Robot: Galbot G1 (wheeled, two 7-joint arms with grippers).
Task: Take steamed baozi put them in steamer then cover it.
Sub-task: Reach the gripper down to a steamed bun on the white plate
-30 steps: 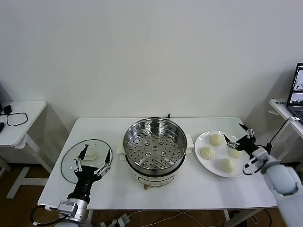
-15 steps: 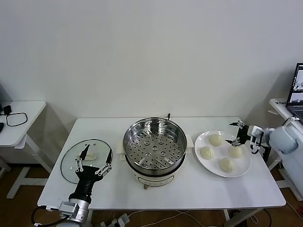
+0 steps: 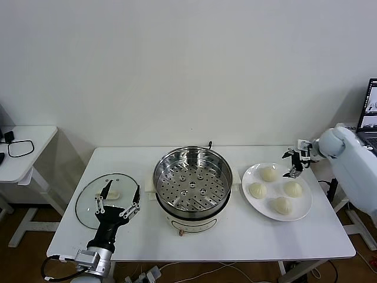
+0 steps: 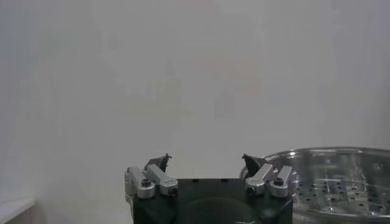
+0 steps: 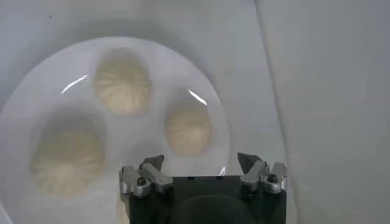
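Four cream-white baozi (image 3: 269, 174) lie on a flat white plate (image 3: 250, 175) at the table's right. The steel steamer (image 3: 192, 186) with its perforated tray stands open and empty in the middle. The glass cover (image 3: 88, 203) with a white handle lies flat on the table at the left. My right gripper (image 3: 293, 164) is open and empty, above the plate's far right edge. In the right wrist view it (image 5: 201, 159) hovers over the baozi (image 5: 187, 129). My left gripper (image 3: 118, 200) is open and empty above the cover. It (image 4: 206, 159) points towards the wall, with the steamer (image 4: 341, 176) beside it.
A small white side table (image 3: 35, 138) with a black cable stands off to the left. A laptop (image 3: 371, 112) sits on another desk at the far right. A short black knob sticks up behind the steamer.
My right arm has swung from the plate's front right to its far right side, and the gripper now points down over the plate's far edge. The left arm has not moved.
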